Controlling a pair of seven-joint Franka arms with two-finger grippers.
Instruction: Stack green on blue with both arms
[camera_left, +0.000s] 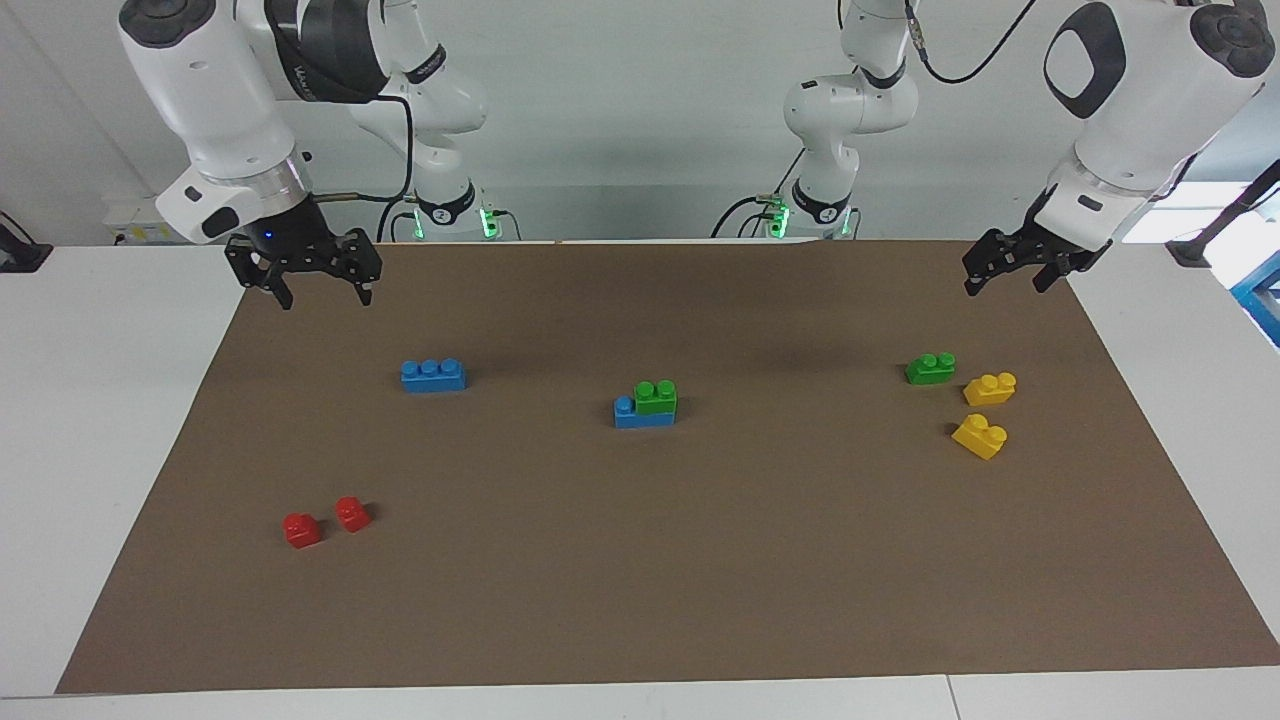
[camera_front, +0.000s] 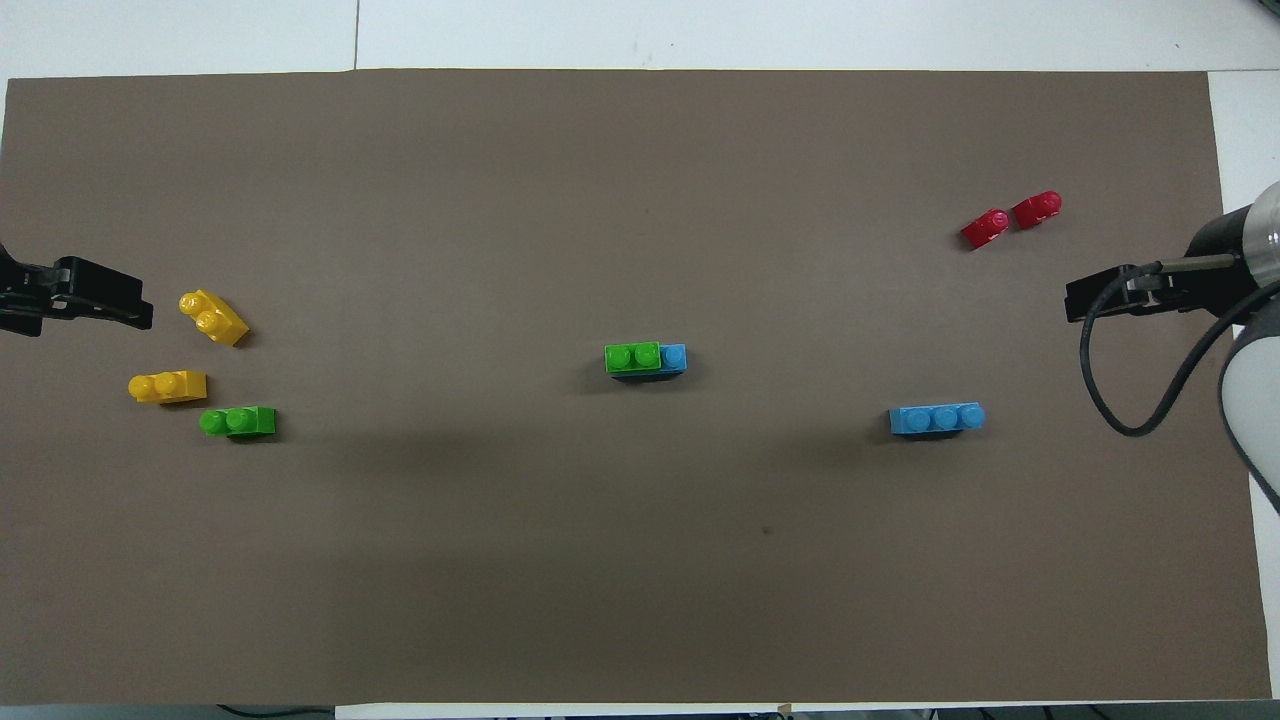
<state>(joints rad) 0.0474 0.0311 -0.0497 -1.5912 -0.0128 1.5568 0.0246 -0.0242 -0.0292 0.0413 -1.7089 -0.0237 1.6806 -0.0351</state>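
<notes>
In the middle of the mat a green brick (camera_left: 656, 396) (camera_front: 632, 357) sits stacked on a blue brick (camera_left: 628, 412) (camera_front: 675, 357), leaving one blue stud bare. A second green brick (camera_left: 930, 368) (camera_front: 238, 421) lies loose toward the left arm's end. A second blue brick (camera_left: 433, 375) (camera_front: 937, 419) lies loose toward the right arm's end. My left gripper (camera_left: 1003, 288) (camera_front: 100, 308) hangs open and empty over the middle of the mat's left end, above and apart from the loose green brick. My right gripper (camera_left: 326, 298) (camera_front: 1090, 300) hangs open and empty over the middle of the mat's right end.
Two yellow bricks (camera_left: 989, 388) (camera_left: 980, 436) lie beside the loose green brick, farther from the robots. Two small red bricks (camera_left: 301, 529) (camera_left: 352, 513) lie farther out at the right arm's end. The brown mat (camera_left: 640, 600) covers most of the white table.
</notes>
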